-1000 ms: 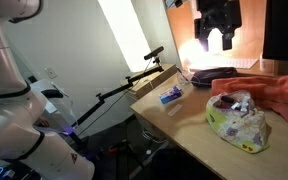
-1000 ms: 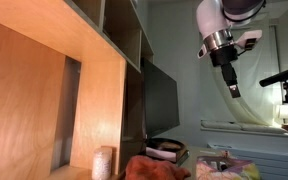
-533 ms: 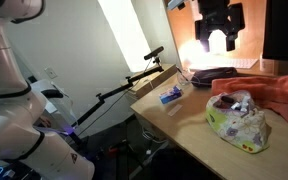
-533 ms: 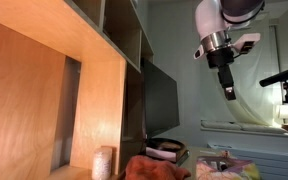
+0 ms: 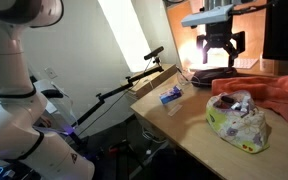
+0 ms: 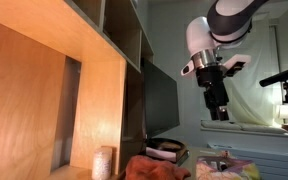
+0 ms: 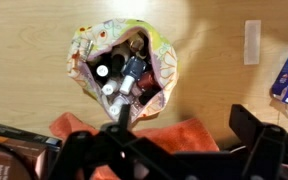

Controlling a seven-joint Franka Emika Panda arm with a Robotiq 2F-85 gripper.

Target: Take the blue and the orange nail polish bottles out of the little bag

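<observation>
The little bag (image 7: 156, 55) lies open on the wooden table, with pale flowered sides and yellow trim. It also shows in an exterior view (image 5: 239, 120). Several small nail polish bottles (image 7: 124, 72) with dark and white caps fill its mouth. Which are the blue and the orange bottles I cannot tell. My gripper (image 5: 217, 52) hangs high above the table, behind the bag, with its fingers spread and nothing between them. In the wrist view the gripper (image 7: 184, 140) is open, with the dark fingers (image 7: 259, 128) low in the picture and the bag beyond them.
An orange-red cloth (image 5: 276, 92) lies bunched right beside the bag. A flat dark case (image 5: 214, 75) rests at the back under a bright lamp. A blue packet (image 5: 171, 95) sits near the table's edge, and a white strip (image 7: 251, 42) lies on the wood.
The gripper has come down from the top of the view towards the table and turned at the wrist. It stays open. The bag has not moved.
</observation>
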